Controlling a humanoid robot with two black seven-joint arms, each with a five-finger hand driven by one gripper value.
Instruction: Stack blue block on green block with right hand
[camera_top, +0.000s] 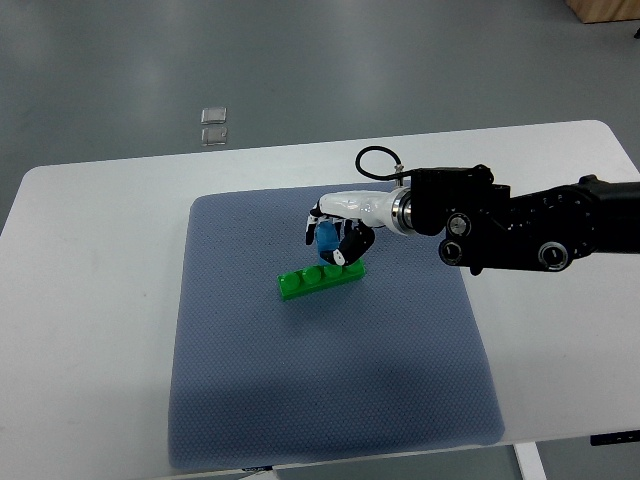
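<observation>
Green block (321, 276) lies just below right hand (338, 238) — blue block (326, 237) clasped inside.

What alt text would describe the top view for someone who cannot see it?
The robot's right hand holds a blue block just above the right end of a green block, which lies on a grey mat on a white table.

A grey-blue woven rectangular mat (330, 390) lies on the white rectangular table (80, 300), filling its centre. On the mat, above its middle, rests the long green studded plastic block (305, 281). The white-and-black fingered right hand (340, 232) sits just above that block's right end, its arm entering from the frame's right edge, with the small blue plastic block (327, 237) inside its fingers.
</observation>
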